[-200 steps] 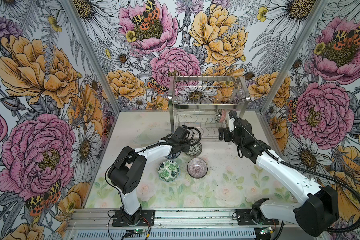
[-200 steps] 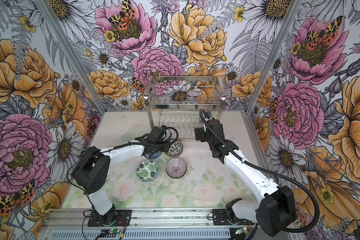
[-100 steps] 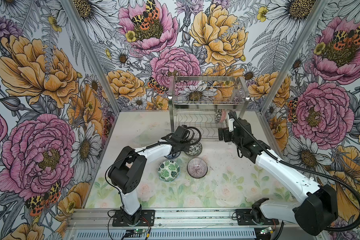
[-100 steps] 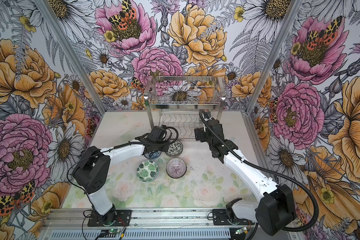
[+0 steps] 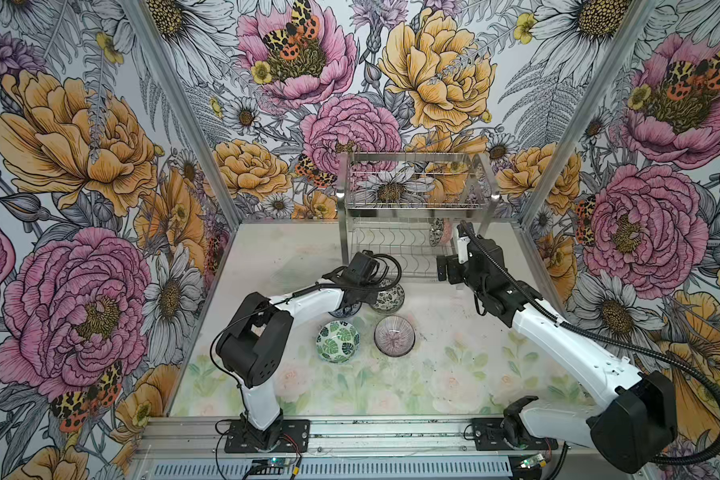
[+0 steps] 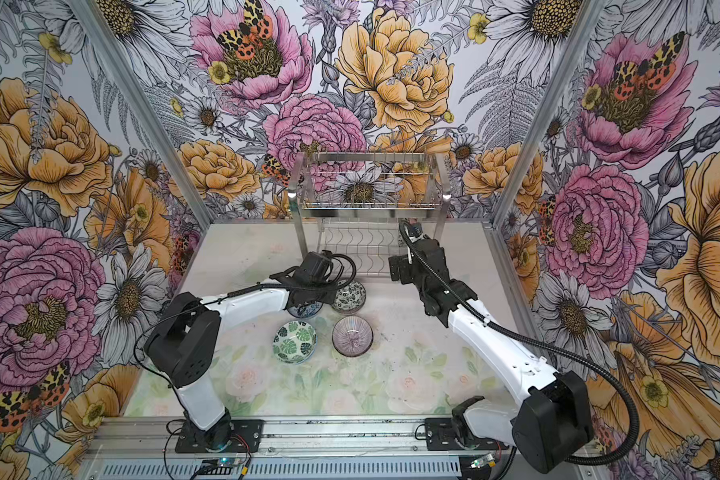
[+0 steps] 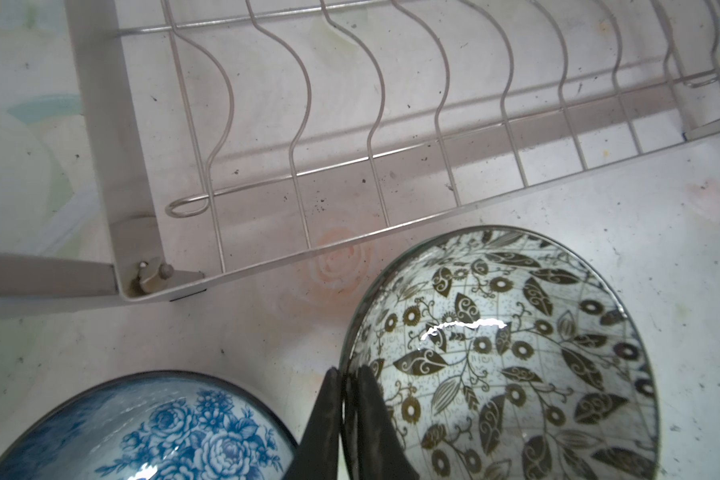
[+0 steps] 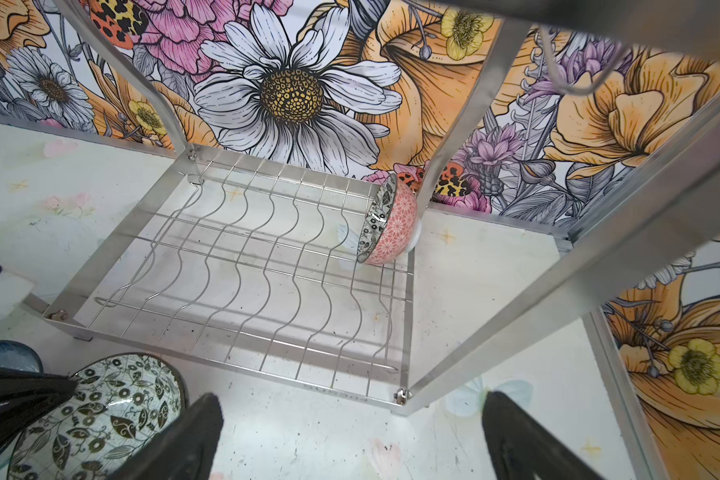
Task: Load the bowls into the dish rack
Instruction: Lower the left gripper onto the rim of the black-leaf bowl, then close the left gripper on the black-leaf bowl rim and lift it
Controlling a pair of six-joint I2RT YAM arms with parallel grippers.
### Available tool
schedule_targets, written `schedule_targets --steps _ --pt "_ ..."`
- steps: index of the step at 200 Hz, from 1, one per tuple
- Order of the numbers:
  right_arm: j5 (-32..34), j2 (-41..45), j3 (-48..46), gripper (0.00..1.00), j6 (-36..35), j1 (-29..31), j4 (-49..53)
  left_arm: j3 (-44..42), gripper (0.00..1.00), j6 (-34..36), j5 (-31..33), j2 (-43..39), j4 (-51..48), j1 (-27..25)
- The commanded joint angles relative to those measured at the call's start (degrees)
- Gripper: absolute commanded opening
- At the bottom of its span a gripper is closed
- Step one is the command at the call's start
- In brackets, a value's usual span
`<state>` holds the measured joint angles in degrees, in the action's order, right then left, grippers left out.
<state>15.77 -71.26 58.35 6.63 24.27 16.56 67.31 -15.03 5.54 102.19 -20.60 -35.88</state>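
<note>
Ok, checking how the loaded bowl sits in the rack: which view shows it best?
The right wrist view: the pink-patterned bowl stands on edge at the end of the dish rack's lower tier, unobstructed. A top view shows only a sliver under the upper tier; the left wrist view misses it.

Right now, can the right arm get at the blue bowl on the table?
Probably not. The left arm lies over the blue bowl, and the black-and-white floral bowl, gripped by the left gripper, stands between it and the open right gripper.
</note>
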Motion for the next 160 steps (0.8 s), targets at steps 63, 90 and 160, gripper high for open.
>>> schedule_targets --steps 63,90,160 --pt "-0.23 1.92 0.26 0.99 0.57 -0.69 0.53 0.37 0.00 0.49 1.23 -0.68 -0.84 -0.07" --pt "-0.29 2.07 0.21 0.99 0.57 -0.60 0.67 0.46 0.00 0.60 1.39 -1.12 -1.02 -0.07" --pt "-0.39 1.80 0.18 0.99 0.66 -0.63 0.62 0.80 0.00 0.70 1.58 -2.99 -1.48 0.00"
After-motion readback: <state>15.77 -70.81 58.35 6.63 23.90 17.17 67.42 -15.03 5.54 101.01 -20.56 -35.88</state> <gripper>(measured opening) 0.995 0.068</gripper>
